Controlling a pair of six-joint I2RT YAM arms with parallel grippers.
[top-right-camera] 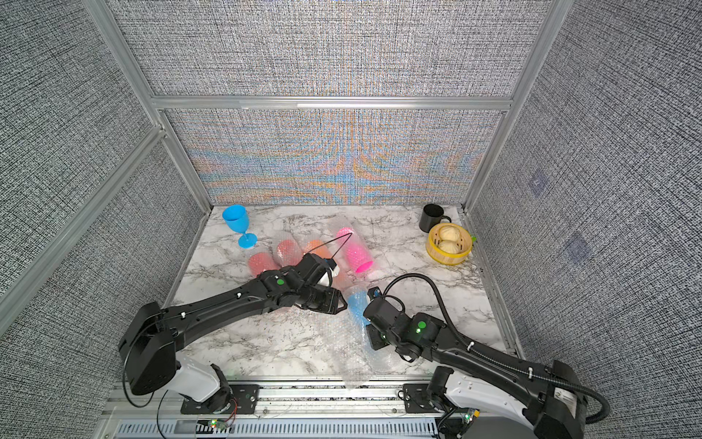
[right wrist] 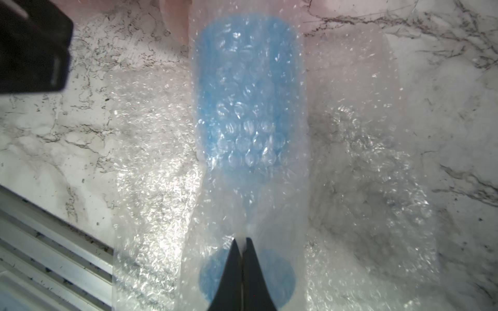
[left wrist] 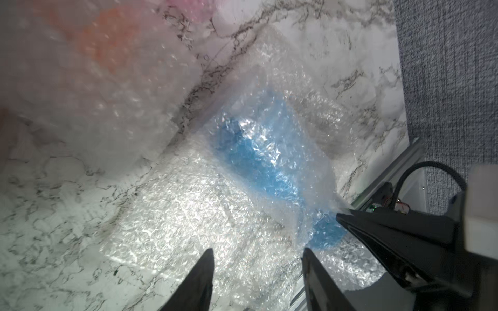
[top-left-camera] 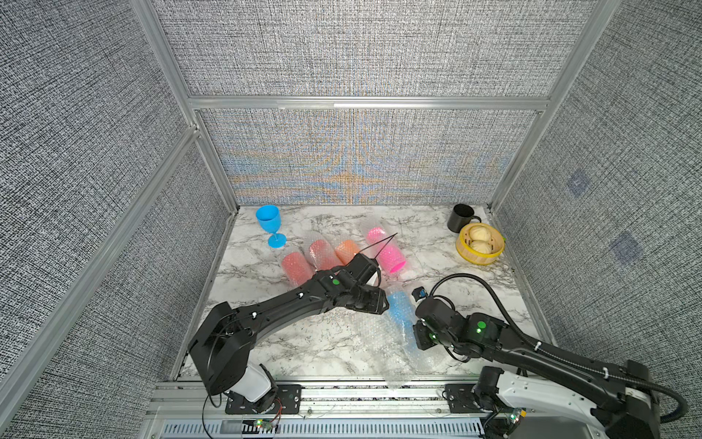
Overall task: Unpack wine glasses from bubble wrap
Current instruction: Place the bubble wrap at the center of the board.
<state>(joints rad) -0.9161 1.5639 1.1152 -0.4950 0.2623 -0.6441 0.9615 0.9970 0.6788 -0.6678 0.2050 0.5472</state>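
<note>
Right wrist view: my right claw (right wrist: 242, 243) is pressed together, pinching the bubble wrap (right wrist: 269, 204) at the foot end of the wrapped blue goblet (right wrist: 248, 94). That goblet is held up off the desk (top-left-camera: 437, 258), near centre, between both arms. In the left wrist view, my left claw (left wrist: 258, 250) stands with fingers apart over a flattened part of the same wrap, just beside the goblet; I cannot tell whether it touches. In both top views, a bare blue goblet (top-left-camera: 269, 224) stands upright at far left. Four more lie wrapped mid-desk: a red goblet (top-left-camera: 297, 268), a second red goblet (top-left-camera: 323, 254), an orange goblet (top-left-camera: 347, 251) and a pink goblet (top-left-camera: 387, 251).
</note>
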